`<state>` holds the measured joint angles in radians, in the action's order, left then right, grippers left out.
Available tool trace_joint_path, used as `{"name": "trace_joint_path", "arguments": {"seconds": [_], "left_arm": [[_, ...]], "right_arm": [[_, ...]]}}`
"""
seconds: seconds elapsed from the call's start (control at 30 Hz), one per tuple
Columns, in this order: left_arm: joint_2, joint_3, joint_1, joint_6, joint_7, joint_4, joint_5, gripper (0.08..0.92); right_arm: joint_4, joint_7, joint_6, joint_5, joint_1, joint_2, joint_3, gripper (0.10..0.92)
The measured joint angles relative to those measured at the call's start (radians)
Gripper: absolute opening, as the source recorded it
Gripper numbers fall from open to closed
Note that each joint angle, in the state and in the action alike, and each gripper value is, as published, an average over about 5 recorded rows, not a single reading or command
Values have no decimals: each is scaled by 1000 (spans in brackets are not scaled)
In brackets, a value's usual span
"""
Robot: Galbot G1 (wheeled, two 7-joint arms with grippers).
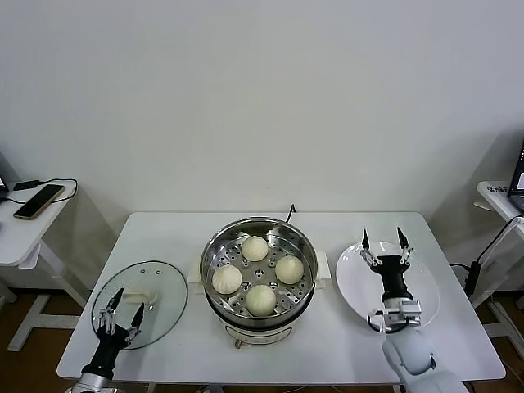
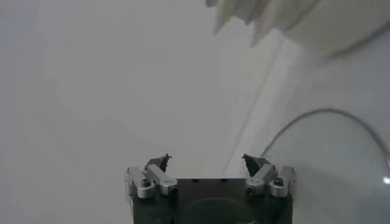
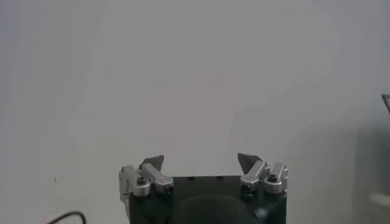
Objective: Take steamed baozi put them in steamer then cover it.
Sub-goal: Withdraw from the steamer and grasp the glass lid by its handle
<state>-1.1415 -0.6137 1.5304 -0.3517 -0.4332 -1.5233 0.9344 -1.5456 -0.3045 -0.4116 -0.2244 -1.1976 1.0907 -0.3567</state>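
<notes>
Sitting in the steamer, four soft buns were done; the rigid, slippery, breakable glass lid, best gripped by its handle, was approached by the open, empty left gripper.

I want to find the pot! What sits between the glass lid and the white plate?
In the head view, the steamer with four buns inside sits between the glass lid and the white plate.

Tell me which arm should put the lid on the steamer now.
Left. The left gripper hangs open right over the glass lid, near its white handle. The right gripper is open above the empty plate, across the steamer from it.
</notes>
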Motion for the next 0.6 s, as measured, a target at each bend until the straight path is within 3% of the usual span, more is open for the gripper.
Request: {"name": "trace_joint_path", "arguments": {"seconds": [0.6], "left_arm": [[-16,-14,-104,56,-47,85,309,823]], "right_arm": [[19,25,-17,34,-82,52,-66,823]]}}
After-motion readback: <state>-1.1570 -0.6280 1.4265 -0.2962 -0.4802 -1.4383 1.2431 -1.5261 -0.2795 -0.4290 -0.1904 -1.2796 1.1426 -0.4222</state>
